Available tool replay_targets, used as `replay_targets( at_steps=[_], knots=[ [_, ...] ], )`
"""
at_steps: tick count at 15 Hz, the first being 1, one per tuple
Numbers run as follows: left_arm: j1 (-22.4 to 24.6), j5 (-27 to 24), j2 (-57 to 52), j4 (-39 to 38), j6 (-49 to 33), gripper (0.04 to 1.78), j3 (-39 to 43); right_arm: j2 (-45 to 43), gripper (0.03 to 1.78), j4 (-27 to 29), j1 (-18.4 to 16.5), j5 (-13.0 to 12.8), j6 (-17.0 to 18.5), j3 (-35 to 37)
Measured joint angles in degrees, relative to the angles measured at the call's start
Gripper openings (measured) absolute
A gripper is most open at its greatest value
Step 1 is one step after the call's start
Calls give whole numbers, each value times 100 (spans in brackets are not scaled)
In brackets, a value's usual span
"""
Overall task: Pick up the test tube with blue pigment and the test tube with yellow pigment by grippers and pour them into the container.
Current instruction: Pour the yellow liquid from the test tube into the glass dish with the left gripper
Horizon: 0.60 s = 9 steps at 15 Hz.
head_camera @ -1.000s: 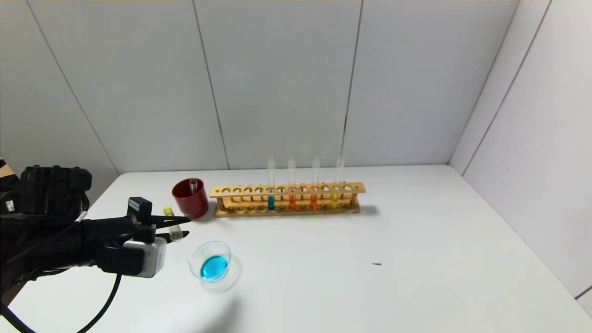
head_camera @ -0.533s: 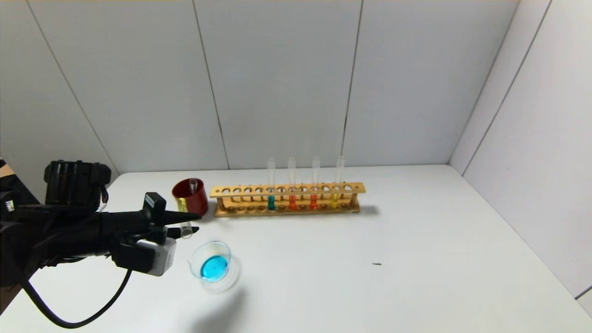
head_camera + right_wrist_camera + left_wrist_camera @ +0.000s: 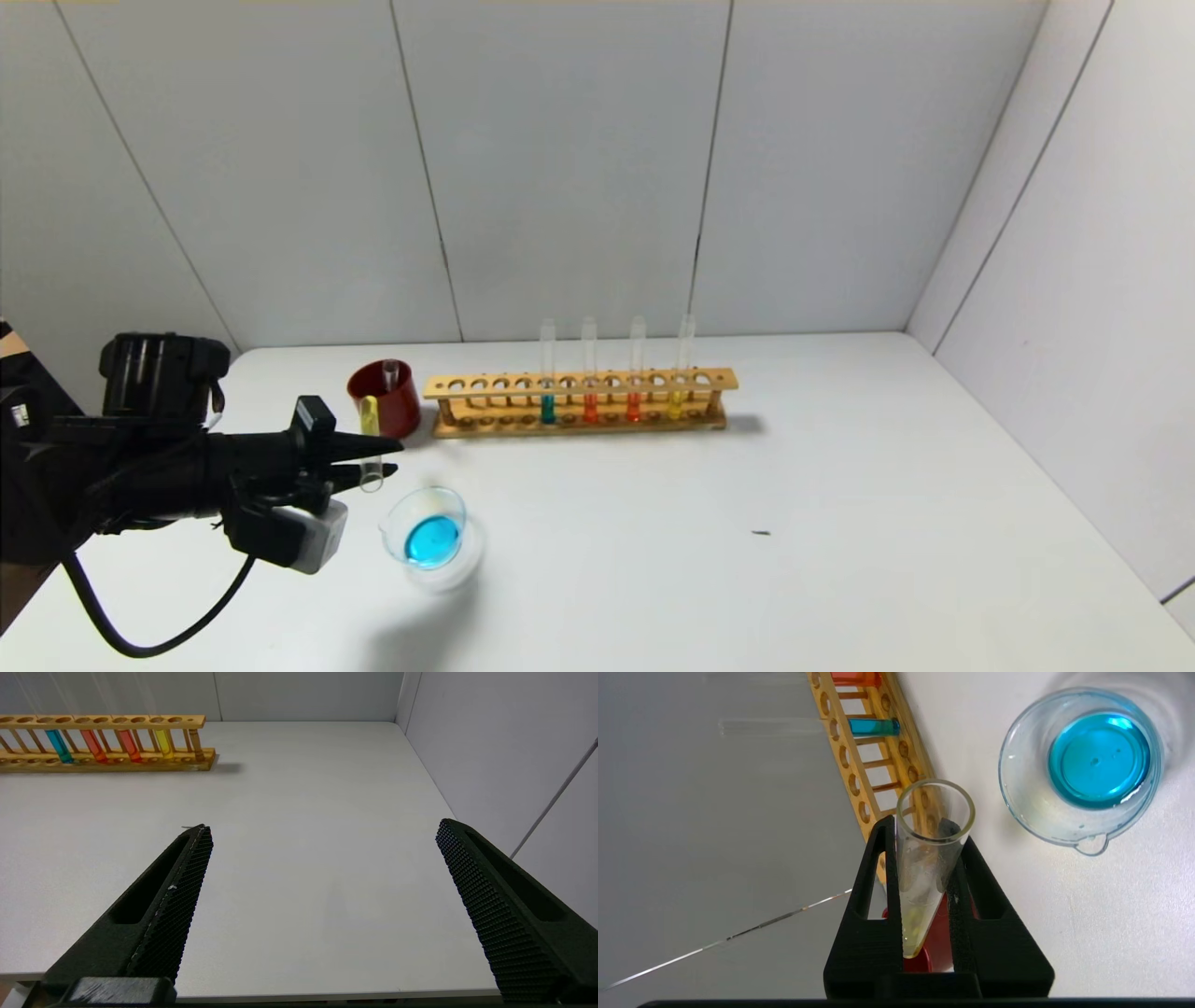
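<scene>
My left gripper (image 3: 392, 456) is shut on the test tube with yellow pigment (image 3: 371, 446). The tube is held tipped well over with its closed yellow end to the back and its open mouth to the front, just left of the container (image 3: 429, 538). In the left wrist view the gripper (image 3: 920, 823) clamps the tube (image 3: 924, 868); a little yellow liquid sits at its closed end. The container (image 3: 1020, 798) holds bright blue liquid. A tube with teal-blue liquid shows in the rack. My right gripper (image 3: 323, 827) is open and empty over the bare right of the table.
A dark red cup (image 3: 385, 401) with an empty clear tube (image 3: 390, 373) in it stands behind my left gripper. A wooden rack (image 3: 579, 403) behind holds teal, orange-red and yellow tubes. Walls close the table's back and right.
My left gripper has moved right towards the container and rolled at the wrist. The yellow tube has swung so that its mouth points more straight to the front, still tipped well over. The right arm has not moved.
</scene>
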Motion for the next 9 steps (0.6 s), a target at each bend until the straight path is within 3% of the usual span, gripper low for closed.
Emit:
replay_targets(
  at_steps=[9],
  knots=[
    [-129, 234, 425, 20, 524, 32, -516, 0, 175, 0, 2, 0, 0, 0]
  ],
)
